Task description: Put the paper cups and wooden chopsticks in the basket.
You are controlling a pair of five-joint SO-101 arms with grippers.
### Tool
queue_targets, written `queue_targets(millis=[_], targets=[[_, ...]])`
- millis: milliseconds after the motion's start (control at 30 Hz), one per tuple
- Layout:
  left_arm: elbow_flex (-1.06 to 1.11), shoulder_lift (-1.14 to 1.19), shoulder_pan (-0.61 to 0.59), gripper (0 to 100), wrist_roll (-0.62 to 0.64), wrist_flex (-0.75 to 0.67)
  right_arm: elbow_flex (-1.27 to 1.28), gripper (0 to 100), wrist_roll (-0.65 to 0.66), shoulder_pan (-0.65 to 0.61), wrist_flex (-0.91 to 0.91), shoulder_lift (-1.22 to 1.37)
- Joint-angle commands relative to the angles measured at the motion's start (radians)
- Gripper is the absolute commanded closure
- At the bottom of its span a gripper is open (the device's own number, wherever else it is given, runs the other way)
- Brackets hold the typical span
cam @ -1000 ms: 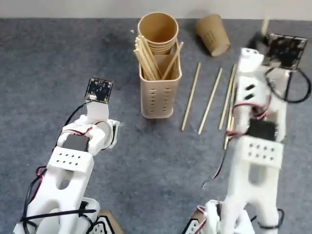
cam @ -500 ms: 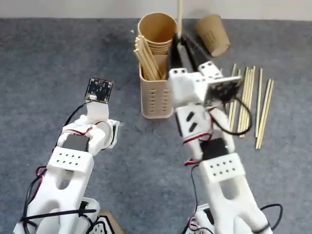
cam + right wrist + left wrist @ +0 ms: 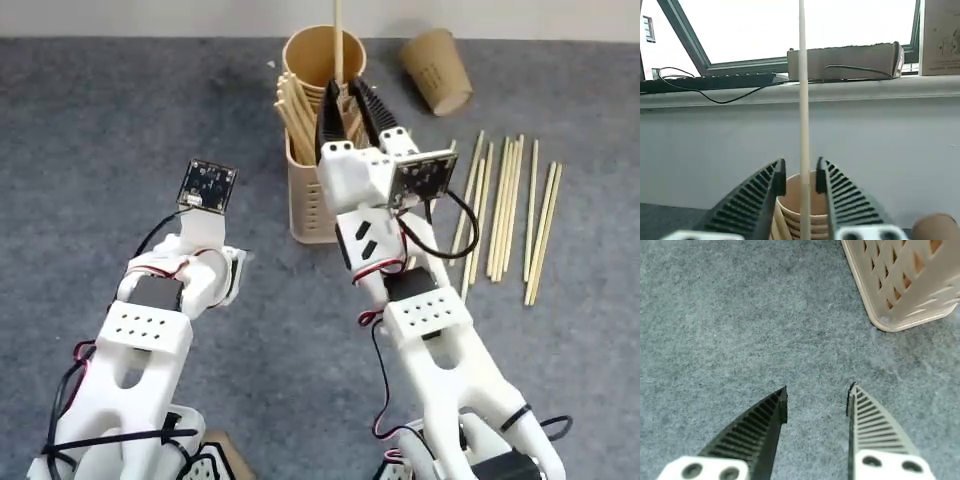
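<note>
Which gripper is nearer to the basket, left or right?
Right. The right gripper is over the basket, partly open around a chopstick; the left gripper is open over the carpet, apart from it.

From my end the table (image 3: pixel 110 110) has a grey felt-like top. The beige basket (image 3: pixel 320 215) stands upright on it, toward the far middle. One cup (image 3: pixel 438 70) lies tipped on its side near the far edge, right of the basket. A loose bunch of chopsticks (image 3: pixel 510 210) lies flat further right, roughly parallel, a few overlapping.
</note>
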Motion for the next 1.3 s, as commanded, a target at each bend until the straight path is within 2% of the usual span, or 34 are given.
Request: queue_targets(millis=[0,167,233,300,467,533,633,733,933,1267], targets=[[-0.005,-0.021,0.008,80,-0.009,-0.017,-0.031,86.1,-0.008,-0.007,0.018,-0.001],[-0.005,-0.021,0.008,80,-0.009,-0.017,-0.036,87.9,-0.005,-0.004,0.025,-0.005],[-0.005,-0.021,0.008,80,-0.009,-0.017,-0.036,90.4,-0.003,0.036,0.061,-0.051],[-0.005,-0.021,0.008,80,-0.009,-0.017,-0.038,93.1,-0.008,0.107,0.257,-0.156],[-0.005,-0.021,0.013,80,-0.009,-0.017,-0.243,94.7,0.000,0.406,1.040,-0.438],[-0.005,-0.021,0.013,80,-0.009,-0.017,-0.318,94.7,0.002,0.509,1.171,-0.438],[-0.005,-0.021,0.013,80,-0.009,-0.017,-0.337,94.6,0.103,0.573,1.230,-0.344],[-0.005,-0.021,0.013,80,-0.009,-0.017,-0.311,94.5,0.169,0.553,1.247,-0.179],[-0.005,-0.021,0.008,80,-0.009,-0.017,-0.320,85.9,0.173,0.438,1.245,0.154],[-0.005,-0.021,0.013,80,-0.009,-0.017,-0.311,84.7,0.117,0.381,1.082,0.341]])
